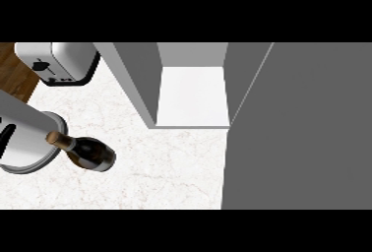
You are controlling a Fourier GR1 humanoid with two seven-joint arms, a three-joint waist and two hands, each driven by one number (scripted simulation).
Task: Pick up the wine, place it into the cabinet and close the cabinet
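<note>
step: getting ready for picking up wine point(91, 152) | left hand point(6, 137): open or holding, cannot tell | next: grabbing it, lifting into open cabinet point(193, 96)

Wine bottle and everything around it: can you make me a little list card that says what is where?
wine bottle: dark, cork end toward the upper left, on the counter beside a grey-white appliance
cabinet: door open, white shelf showing
cabinet door: big grey panel filling the right side
toaster: silver, upper left corner
counter: white marble
appliance: grey-white, at the left edge, close to the bottle
hands: only the left one's black fingertips show, at the left edge
</note>
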